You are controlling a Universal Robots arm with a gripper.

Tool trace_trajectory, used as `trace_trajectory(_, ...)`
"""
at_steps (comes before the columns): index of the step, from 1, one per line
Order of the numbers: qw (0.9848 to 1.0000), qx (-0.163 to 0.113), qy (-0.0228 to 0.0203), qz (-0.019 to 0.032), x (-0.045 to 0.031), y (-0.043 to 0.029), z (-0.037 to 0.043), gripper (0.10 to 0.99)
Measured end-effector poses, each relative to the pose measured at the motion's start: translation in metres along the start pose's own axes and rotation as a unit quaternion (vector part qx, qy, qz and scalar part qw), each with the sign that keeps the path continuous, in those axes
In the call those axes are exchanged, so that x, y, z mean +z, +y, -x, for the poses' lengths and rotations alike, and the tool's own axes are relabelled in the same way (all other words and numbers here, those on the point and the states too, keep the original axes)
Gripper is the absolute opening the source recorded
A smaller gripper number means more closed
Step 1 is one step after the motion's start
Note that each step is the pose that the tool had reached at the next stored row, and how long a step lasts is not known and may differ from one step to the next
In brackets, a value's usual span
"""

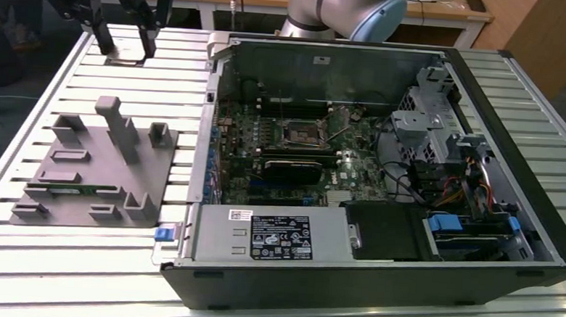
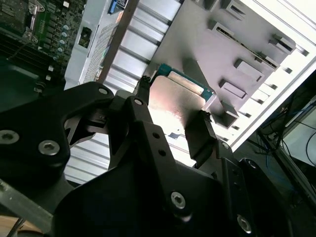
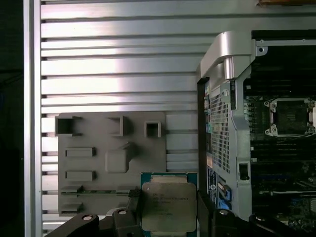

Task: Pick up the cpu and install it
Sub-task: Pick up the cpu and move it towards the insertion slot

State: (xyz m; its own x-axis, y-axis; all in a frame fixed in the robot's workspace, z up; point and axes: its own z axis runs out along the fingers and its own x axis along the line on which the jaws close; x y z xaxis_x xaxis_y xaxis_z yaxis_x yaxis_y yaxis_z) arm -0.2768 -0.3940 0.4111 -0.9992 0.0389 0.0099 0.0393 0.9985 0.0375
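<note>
The cpu (image 3: 168, 207) is a flat square chip with a pale silver top and a thin green rim. My gripper (image 3: 168, 197) is shut on it, one black finger on each of two opposite edges. In the second wrist view the cpu (image 2: 173, 106) sits level between the fingertips (image 2: 203, 118) of the gripper (image 2: 174, 98). In the exterior view the gripper (image 1: 126, 47) holds the cpu (image 1: 123, 56) over the slatted table at the far left, beyond the grey holder tray (image 1: 88, 177). The silver socket frame (image 1: 299, 134) lies on the motherboard inside the open computer case.
The open computer case (image 1: 514, 178) fills the exterior view's right, its near wall (image 3: 232, 123) standing between the gripper and the motherboard. Upright grey blocks (image 1: 119, 132) rise from the holder tray. Cables and drive bays (image 1: 456, 182) crowd the case's right side.
</note>
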Motion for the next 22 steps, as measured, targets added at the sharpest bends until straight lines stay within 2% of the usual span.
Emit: trace_trajectory(22, 1.0, 0.0, 0.0001, -0.0001, -0.0003, 0.0013, 0.0309, 0.541)
